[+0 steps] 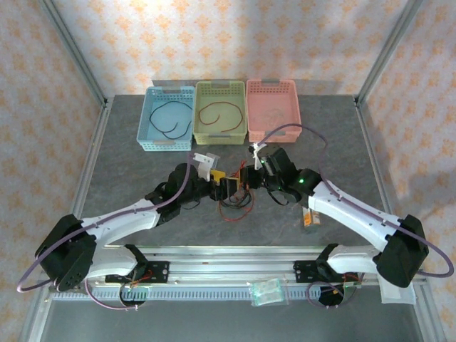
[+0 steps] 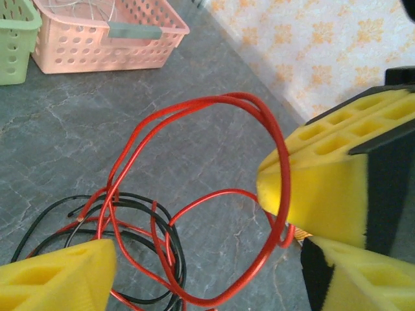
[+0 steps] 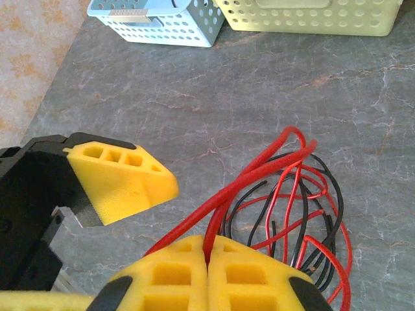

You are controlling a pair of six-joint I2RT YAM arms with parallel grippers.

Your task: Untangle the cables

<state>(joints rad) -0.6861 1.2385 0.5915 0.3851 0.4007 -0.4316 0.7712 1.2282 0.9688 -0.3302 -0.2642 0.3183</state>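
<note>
Two robot arms meet over a knot of red and black cables (image 1: 235,205) lying mid-table on the grey table (image 1: 128,164), in front of a row of three baskets. The right gripper (image 3: 207,249) is clamped tight on a red cable (image 3: 249,175), whose doubled strands run from the pile straight into the seam between its yellow foam fingers. The left gripper (image 2: 207,259) stands just beside it with its jaws spread and nothing pinched. A wide red loop lies in the gap between its fingers, several black strands lie on the table below, and the loop passes against the right gripper's closed fingertips. Toward the far edge of the table, well apart from the knot, the blue basket (image 1: 144,121) holds a loose black cable (image 1: 171,105). The green basket (image 1: 217,137) beside it holds a second red cable (image 1: 214,107), and the pink basket (image 1: 274,135) holds a pale cable (image 2: 97,10), thin and whitish, coiled on its floor.
</note>
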